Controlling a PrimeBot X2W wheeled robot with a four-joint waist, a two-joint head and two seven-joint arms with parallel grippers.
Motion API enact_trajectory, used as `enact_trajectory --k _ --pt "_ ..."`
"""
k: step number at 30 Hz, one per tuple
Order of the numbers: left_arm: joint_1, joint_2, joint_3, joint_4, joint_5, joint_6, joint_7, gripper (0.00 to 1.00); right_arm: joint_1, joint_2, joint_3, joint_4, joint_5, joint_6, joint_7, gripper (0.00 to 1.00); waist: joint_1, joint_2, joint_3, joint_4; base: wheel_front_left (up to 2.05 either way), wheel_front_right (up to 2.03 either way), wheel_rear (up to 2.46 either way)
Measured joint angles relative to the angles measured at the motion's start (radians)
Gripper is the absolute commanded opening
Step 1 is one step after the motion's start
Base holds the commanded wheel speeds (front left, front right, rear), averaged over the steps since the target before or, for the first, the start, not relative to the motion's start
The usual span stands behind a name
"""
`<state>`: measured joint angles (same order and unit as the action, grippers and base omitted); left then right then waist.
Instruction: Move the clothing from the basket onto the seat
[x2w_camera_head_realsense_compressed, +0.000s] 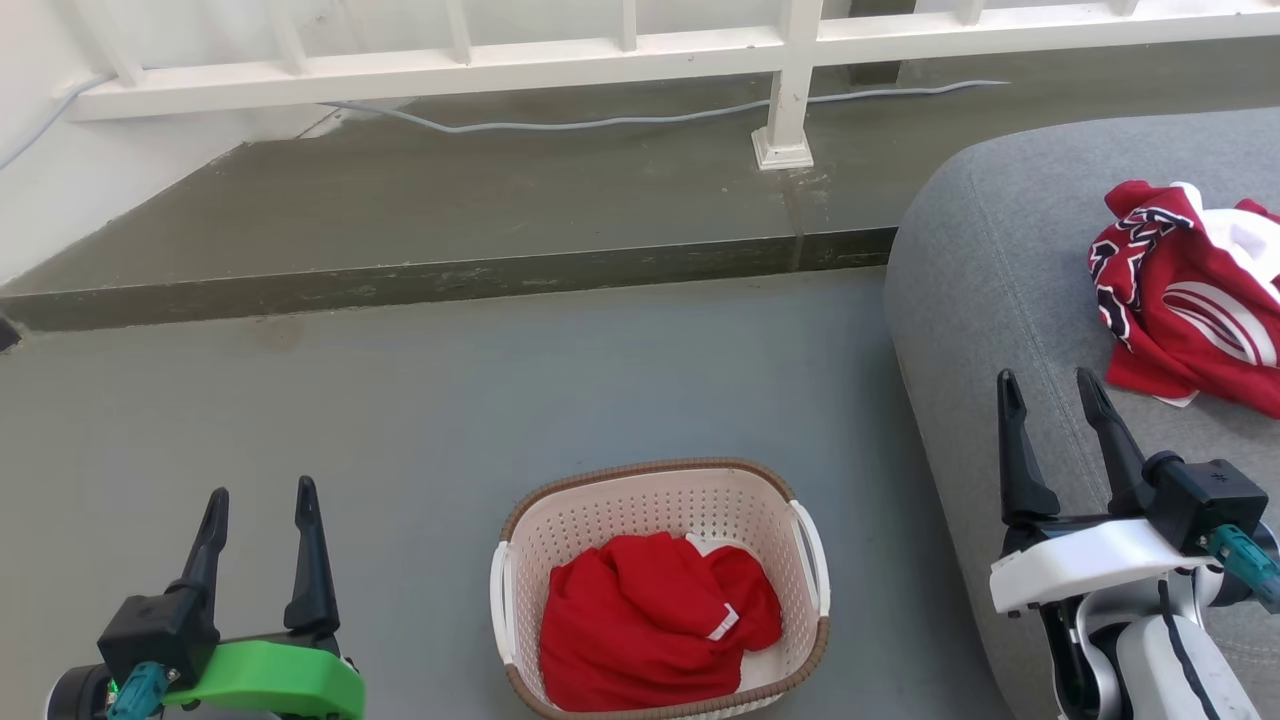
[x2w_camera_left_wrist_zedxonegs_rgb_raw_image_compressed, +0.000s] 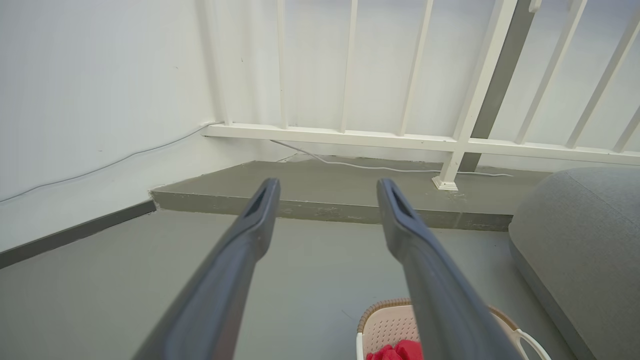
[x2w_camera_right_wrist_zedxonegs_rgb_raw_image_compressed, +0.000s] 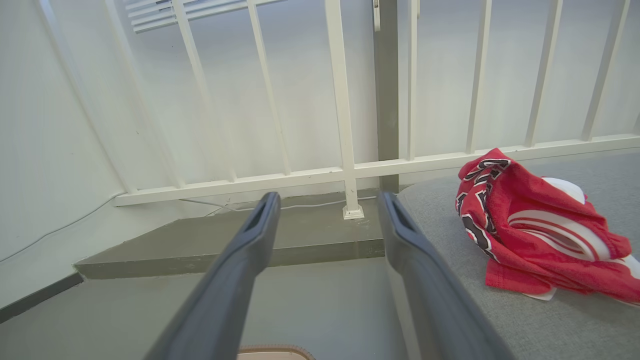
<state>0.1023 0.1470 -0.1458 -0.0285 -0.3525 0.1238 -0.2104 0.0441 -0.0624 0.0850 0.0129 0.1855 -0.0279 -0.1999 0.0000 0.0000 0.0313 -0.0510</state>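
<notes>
At seven o'clock in the head view the left claw (x2w_camera_head_realsense_compressed: 262, 487) stands spread, with nothing between its fingers. At four o'clock the right claw (x2w_camera_head_realsense_compressed: 1045, 375) is spread and empty too, its tips showing against the near edge of the seat (x2w_camera_head_realsense_compressed: 980, 280).

Between them, at six o'clock, the basket (x2w_camera_head_realsense_compressed: 650, 466) sits on the grey floor (x2w_camera_head_realsense_compressed: 400, 400). A plain red garment (x2w_camera_head_realsense_compressed: 640, 620) lies crumpled inside, below the brown rim. A lettered red garment (x2w_camera_head_realsense_compressed: 1190, 300) lies on the seat at three o'clock, well apart from the basket.

Bare floor runs from the basket toward twelve o'clock up to a raised step (x2w_camera_head_realsense_compressed: 450, 285) — beyond it are a white railing (x2w_camera_head_realsense_compressed: 500, 60) and a pale cable (x2w_camera_head_realsense_compressed: 600, 122). A strip of floor separates the seat's rounded edge from the basket's right handle.

The left wrist view adds the wall corner at nine o'clock, and shows the basket's rim with a scrap of red at five o'clock. The right wrist view looks along the seat edge to the lettered garment at three o'clock — its white stripes show side-on.
</notes>
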Motion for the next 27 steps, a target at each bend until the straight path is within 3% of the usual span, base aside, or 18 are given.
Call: enact_trajectory --k 13,27 --pt "0.007 0.001 -0.033 -0.051 0.024 0.000 0.044 1.00 0.005 0.000 0.005 -0.037 0.000 0.000 0.009 1.00 0.0000 0.0000 0.044 -0.003 0.00 0.00 0.00" --pt "-0.116 0.027 -0.135 0.005 0.086 -0.029 0.152 1.00 -0.131 -0.010 -0.014 -0.114 0.000 0.000 0.016 1.00 0.0000 0.0000 0.217 -0.008 0.00 0.00 0.00"
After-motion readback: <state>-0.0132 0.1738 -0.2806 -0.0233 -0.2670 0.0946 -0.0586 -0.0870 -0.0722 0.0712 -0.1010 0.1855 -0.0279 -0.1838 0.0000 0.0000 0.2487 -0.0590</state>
